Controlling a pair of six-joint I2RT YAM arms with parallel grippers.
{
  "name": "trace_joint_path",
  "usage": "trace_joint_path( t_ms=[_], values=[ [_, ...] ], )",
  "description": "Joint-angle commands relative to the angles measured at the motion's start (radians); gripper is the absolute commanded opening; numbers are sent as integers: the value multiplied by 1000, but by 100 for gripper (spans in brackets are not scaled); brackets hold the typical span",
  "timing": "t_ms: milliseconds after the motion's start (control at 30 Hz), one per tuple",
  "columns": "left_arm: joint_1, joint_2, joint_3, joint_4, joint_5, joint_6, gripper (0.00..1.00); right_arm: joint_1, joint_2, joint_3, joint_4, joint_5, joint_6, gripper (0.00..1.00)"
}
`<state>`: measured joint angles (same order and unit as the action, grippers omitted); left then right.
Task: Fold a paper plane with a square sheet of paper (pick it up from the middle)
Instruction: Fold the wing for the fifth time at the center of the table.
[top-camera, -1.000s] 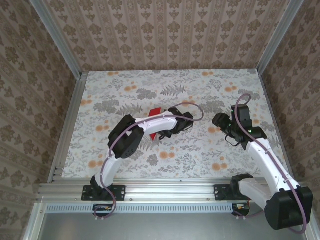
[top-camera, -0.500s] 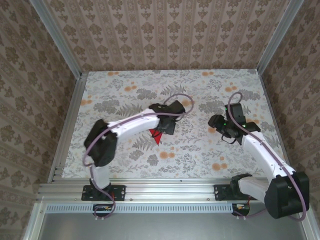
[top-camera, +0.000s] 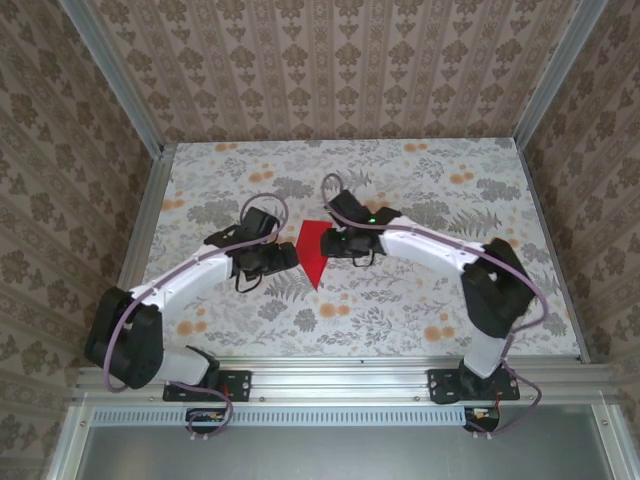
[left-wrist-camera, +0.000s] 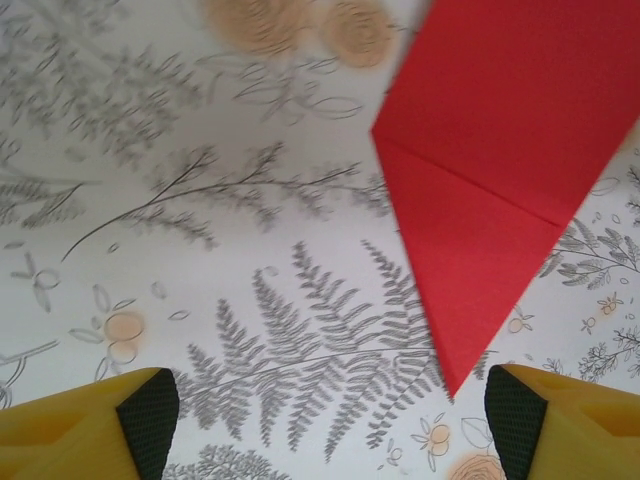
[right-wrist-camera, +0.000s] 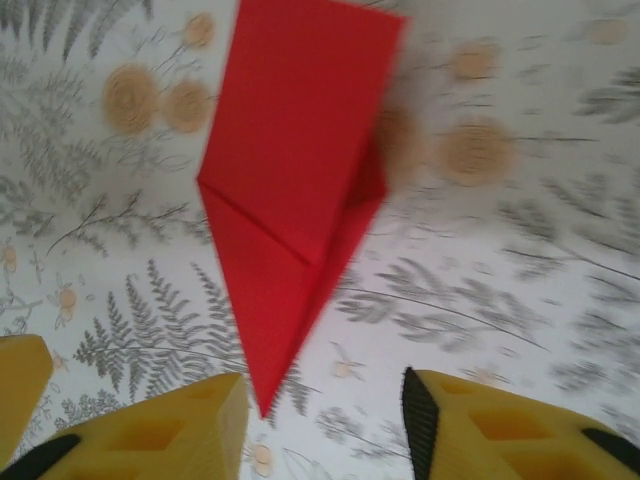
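The red sheet of paper (top-camera: 314, 250) lies flat in the middle of the table, folded into a pointed dart shape whose tip faces the near edge. My left gripper (top-camera: 287, 259) is just left of it. Its jaws stand wide open over bare table, and the red paper (left-wrist-camera: 490, 160) sits ahead to the right, its tip close to the right pad (left-wrist-camera: 508, 420). My right gripper (top-camera: 338, 243) is at the paper's right edge, open. The paper's (right-wrist-camera: 295, 190) tip ends beside its left finger (right-wrist-camera: 190, 430), ungripped.
The floral tablecloth (top-camera: 420, 300) covers the table, with aluminium rails (top-camera: 140, 240) along the sides and patterned walls behind. Both arms bend inward towards the middle, and their elbows sit near the front corners.
My left gripper let go, opened and swung left off the paper. My right arm swept in from the right side to the paper's edge, its jaws narrowing somewhat.
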<state>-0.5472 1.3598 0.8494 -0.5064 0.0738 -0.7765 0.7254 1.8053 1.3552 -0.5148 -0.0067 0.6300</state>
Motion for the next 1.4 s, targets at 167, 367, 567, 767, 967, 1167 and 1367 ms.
trace_joint_path(
  t_ms=[167,367,567,767,967,1167,1367],
  values=[
    [84,-81,-112,128,148,-74,83,42,216,198,-105,-48,-35,31],
    [149,-60,-156,211,236,-92,81,19,277,191,-81,-81,-30,29],
    [161,-2,-174,316,330,-114,78,-19,263,90,22,-138,-32,29],
    [161,73,-187,459,410,-141,68,-48,274,29,114,-211,-19,22],
    [158,153,-193,599,463,-149,59,-67,258,-21,161,-227,-5,21],
    [142,255,-151,661,483,-143,48,-82,247,-55,186,-248,-1,21],
    [127,326,-118,701,486,-145,39,-90,239,-75,202,-258,2,20]
  ],
)
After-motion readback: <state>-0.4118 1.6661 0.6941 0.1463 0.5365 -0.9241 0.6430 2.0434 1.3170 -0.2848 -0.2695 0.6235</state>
